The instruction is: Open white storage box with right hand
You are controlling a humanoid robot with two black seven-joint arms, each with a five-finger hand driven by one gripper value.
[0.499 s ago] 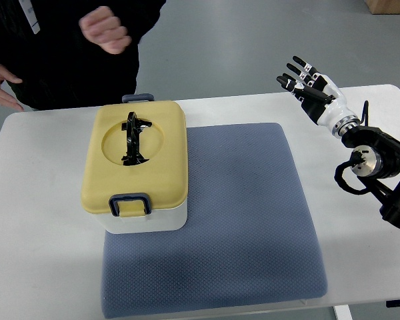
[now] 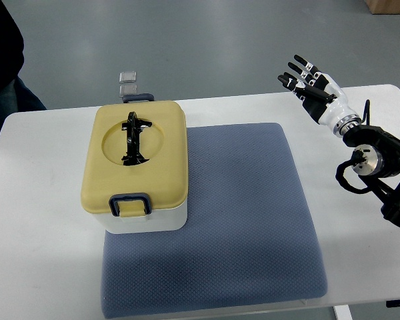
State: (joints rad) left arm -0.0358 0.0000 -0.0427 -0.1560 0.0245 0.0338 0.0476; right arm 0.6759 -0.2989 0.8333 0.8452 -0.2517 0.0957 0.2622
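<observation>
The white storage box [image 2: 147,220] stands on the left part of the blue mat [image 2: 253,220], closed under a yellow lid [image 2: 163,143]. A black folding handle [image 2: 132,139] lies in the lid's round recess, and a blue latch [image 2: 129,204] clasps the near side. My right hand [image 2: 307,83] hovers over the table's far right corner, far from the box, its fingers spread and holding nothing. The left arm does not show.
The white table [image 2: 40,220] carries the mat and box. A person in dark clothing [image 2: 3,60] stands at the far left corner, mostly out of frame. A small grey item [image 2: 127,82] lies on the floor beyond the table.
The person has drawn back to the left, with both hands now out of view. My right hand has barely shifted.
</observation>
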